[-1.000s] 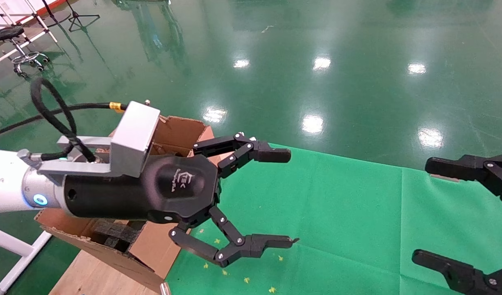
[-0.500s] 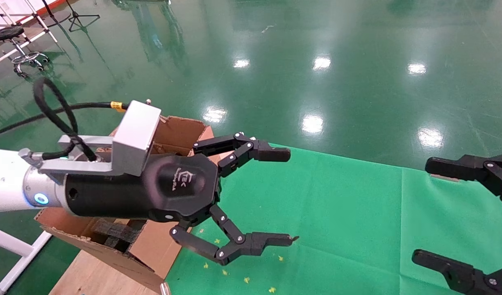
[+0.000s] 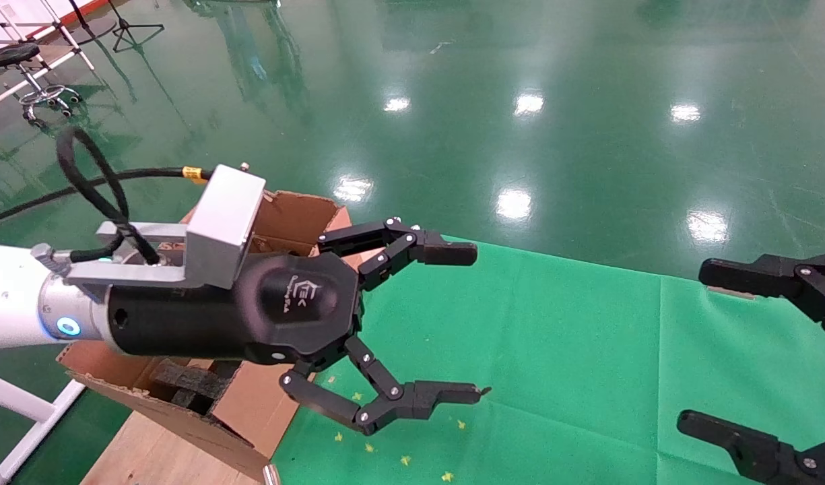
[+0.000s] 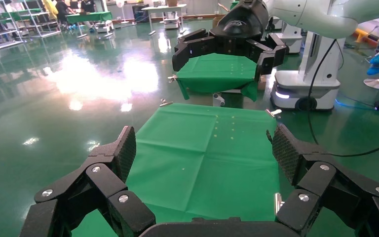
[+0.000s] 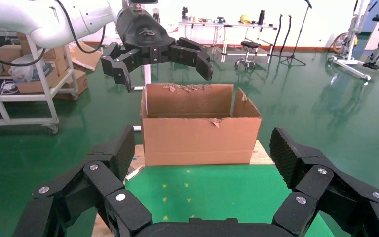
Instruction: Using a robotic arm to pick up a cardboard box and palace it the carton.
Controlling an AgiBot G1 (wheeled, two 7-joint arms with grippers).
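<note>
The robotic arm (image 3: 8,310) reaches in from the left, white with a silver wrist. Its black left gripper (image 3: 478,322) is open and empty. It hangs above the green cloth, just past the carton's right side. The carton (image 3: 291,215) is large and brown with torn flaps, and dark foam blocks (image 3: 190,380) lie inside. It also shows in the right wrist view (image 5: 197,136). In the left wrist view the left gripper (image 4: 203,145) has only green cloth between its fingers. My right gripper (image 3: 695,347) is open and empty at the right edge. The small cardboard box is out of view.
A green cloth (image 3: 553,350) covers the table, with small yellow marks near the carton. The carton stands on a wooden board (image 3: 149,451). Beyond the table is glossy green floor (image 3: 520,101). A stool and stands (image 3: 21,60) are at the far left.
Almost nothing. The left arm has crept very slightly, still open and empty. The right gripper has not moved.
</note>
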